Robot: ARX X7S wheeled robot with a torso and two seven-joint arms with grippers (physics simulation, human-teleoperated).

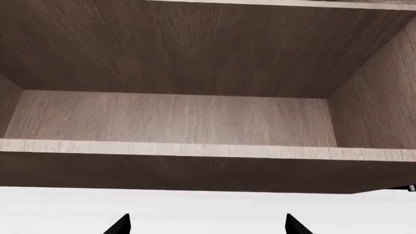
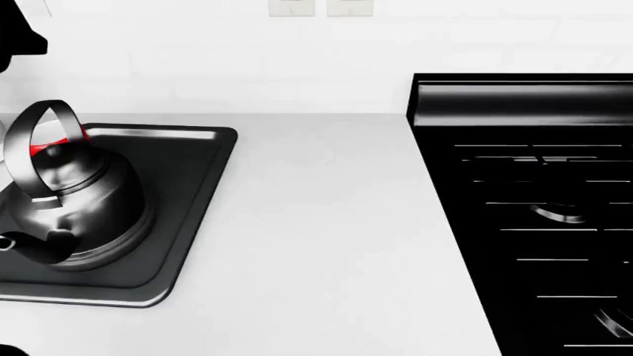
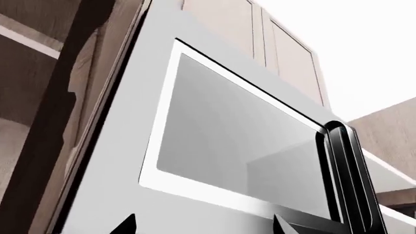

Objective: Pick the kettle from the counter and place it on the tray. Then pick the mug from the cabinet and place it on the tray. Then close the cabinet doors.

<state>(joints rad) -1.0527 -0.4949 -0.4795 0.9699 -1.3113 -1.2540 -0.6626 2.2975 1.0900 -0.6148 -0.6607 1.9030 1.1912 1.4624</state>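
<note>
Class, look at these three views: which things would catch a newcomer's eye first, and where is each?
In the head view, the glossy kettle sits on the dark tray at the counter's left, a bit of red mug showing behind it. The black stove fills the right. The left wrist view shows a bare wooden cabinet shelf.

White wall (image 2: 198, 52) with outlet plates (image 2: 322, 7) behind, black stove (image 2: 534, 215) at the right, microwave (image 3: 227, 146) under brown wood cabinets (image 3: 279, 53).
</note>
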